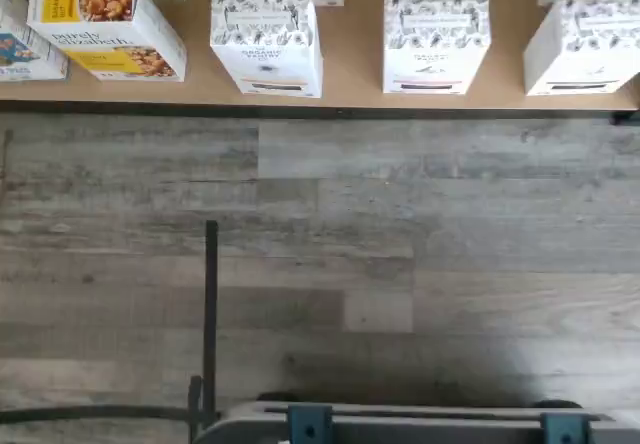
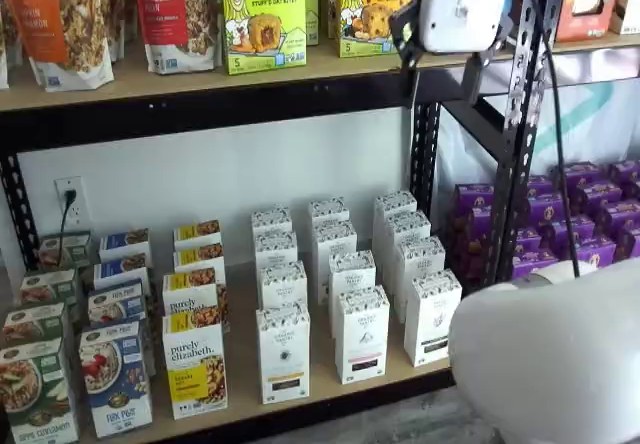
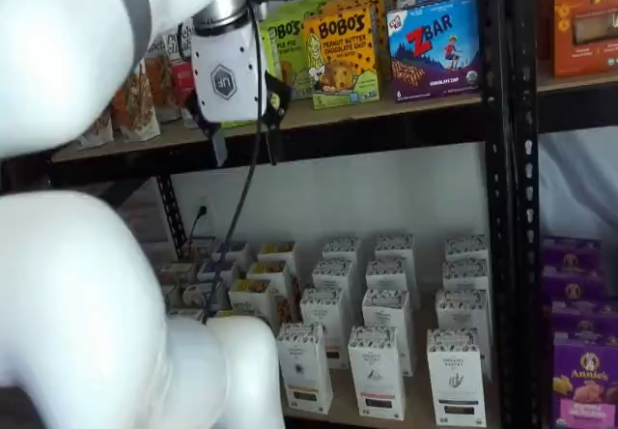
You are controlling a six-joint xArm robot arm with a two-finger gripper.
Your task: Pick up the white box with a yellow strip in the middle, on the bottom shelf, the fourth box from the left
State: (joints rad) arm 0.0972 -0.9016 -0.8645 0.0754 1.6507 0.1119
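On bottom shelf [image 1: 352, 59], white box [image 2: 283, 352] (upright).

"BOBO'S" on the yellow-green box [image 2: 263, 14], "ZBAR" on the blue box [image 3: 435, 44], "purely elizabeth" on the granola box [image 2: 194, 364], perhaps "Annie's" on the purple box [image 3: 584, 379].

The white box [image 2: 283, 352] is matt cardboard with a grey-speckled printed cap. It stands on the bottom shelf [image 2: 330, 389], a smooth pale wooden board edged in black metal. The floor [image 1: 320, 254] looks like weathered grey wood planks.
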